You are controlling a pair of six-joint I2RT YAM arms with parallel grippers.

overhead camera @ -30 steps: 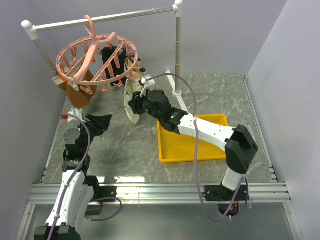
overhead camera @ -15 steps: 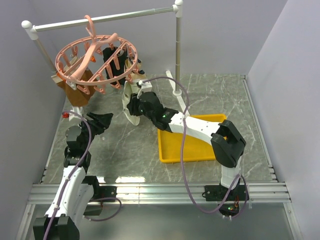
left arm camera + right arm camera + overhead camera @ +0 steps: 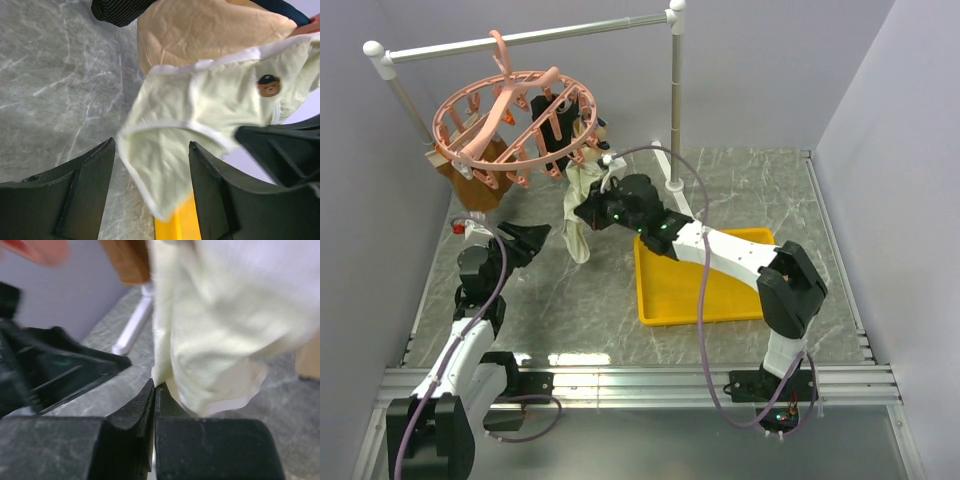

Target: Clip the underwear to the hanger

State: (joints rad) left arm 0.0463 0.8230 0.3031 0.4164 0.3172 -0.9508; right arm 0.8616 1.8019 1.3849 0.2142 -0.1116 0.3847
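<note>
The salmon-pink round hanger (image 3: 510, 120) hangs by its hook from the white rail. Under its right rim the pale cream underwear (image 3: 578, 215) droops, its top edge up by a pink clip. My right gripper (image 3: 588, 208) is beside it, shut, with a fold of the fabric's edge (image 3: 162, 375) pinched at its fingertips (image 3: 150, 390). My left gripper (image 3: 535, 235) stands open to the left of the garment and apart from it. In the left wrist view the underwear (image 3: 200, 115) hangs beyond the open fingers (image 3: 100, 165).
A yellow tray (image 3: 740, 300) lies on the marble table under the right arm. A brown garment (image 3: 480, 180) and a black one (image 3: 555, 130) hang on the hanger. A tan garment (image 3: 200, 30) hangs behind the underwear. The rail's right post (image 3: 675, 100) stands behind.
My right gripper has closed on the underwear's edge, and the garment now hangs longer and straighter. My left gripper has shifted a little toward it, still open.
</note>
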